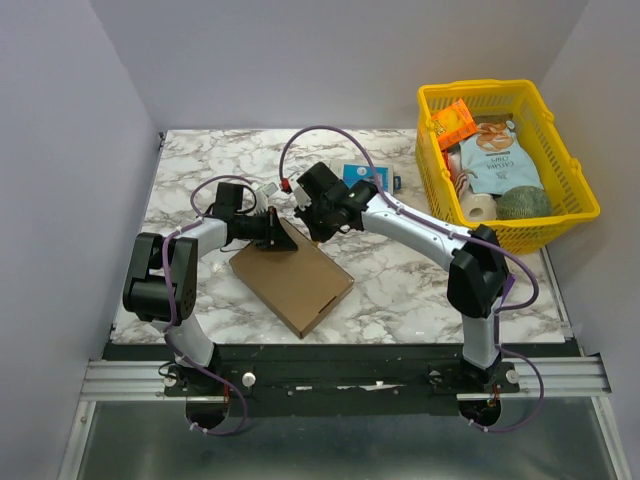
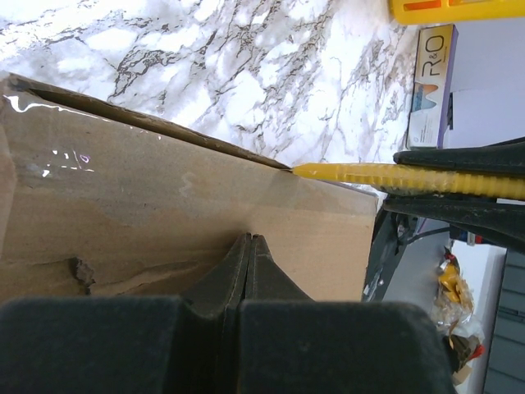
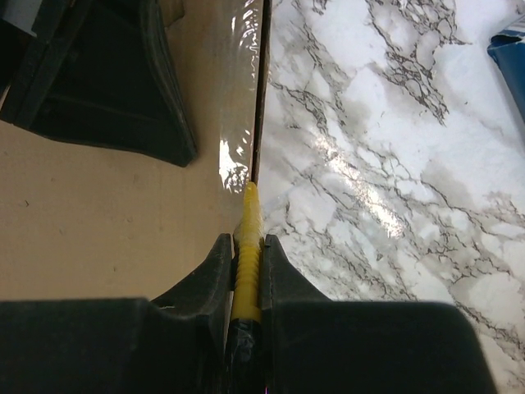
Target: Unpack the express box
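Flat brown cardboard express box [image 1: 292,282] lies closed at frame centre on the marble table [image 1: 400,280]. Judged light and stiff, with a slick clear-taped seam [image 3: 239,123], so pin it flat from above and lift at the flap edge. Left gripper [image 2: 248,250], fingers together and empty, seems to bear on the lid's upper corner; right gripper [image 3: 246,254], clamped on a thin yellow cutter [image 3: 248,205], reaches in low with the tip at the seam.

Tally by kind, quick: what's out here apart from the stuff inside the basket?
Boxes: 2 (brown cardboard box, small blue box)
Baskets: 1 (yellow basket)
Tools: 1 (yellow tool in the right gripper)
Total: 4
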Controlling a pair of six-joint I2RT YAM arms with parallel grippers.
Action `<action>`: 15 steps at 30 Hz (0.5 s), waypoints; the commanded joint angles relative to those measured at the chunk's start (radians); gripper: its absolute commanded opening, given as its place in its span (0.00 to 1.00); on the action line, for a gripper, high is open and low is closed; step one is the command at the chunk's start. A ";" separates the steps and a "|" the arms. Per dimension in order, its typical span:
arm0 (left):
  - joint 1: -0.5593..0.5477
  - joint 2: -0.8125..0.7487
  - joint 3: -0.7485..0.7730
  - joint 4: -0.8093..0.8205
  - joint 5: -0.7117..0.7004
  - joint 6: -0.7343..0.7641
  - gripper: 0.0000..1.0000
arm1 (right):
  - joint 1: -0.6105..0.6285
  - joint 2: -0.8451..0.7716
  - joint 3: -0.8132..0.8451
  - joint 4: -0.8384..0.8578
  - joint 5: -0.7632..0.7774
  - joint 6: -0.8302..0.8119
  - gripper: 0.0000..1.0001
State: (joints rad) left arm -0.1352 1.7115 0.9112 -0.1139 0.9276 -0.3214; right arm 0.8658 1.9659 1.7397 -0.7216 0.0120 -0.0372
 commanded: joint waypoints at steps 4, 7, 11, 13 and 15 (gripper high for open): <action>0.002 0.036 -0.017 0.023 -0.170 0.035 0.00 | 0.013 -0.068 0.024 -0.165 0.025 0.017 0.00; 0.002 0.039 -0.017 0.025 -0.173 0.036 0.00 | 0.012 -0.079 0.014 -0.191 0.022 0.016 0.00; 0.000 0.039 -0.014 0.023 -0.179 0.039 0.00 | 0.012 -0.101 -0.017 -0.205 0.020 0.016 0.00; 0.000 0.039 -0.011 0.025 -0.179 0.041 0.00 | 0.013 -0.111 -0.038 -0.210 0.016 0.013 0.00; 0.002 0.039 -0.012 0.025 -0.182 0.041 0.00 | 0.013 -0.125 -0.054 -0.211 0.016 0.011 0.00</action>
State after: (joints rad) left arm -0.1360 1.7115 0.9112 -0.1139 0.9241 -0.3229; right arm 0.8658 1.8950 1.7206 -0.8478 0.0158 -0.0269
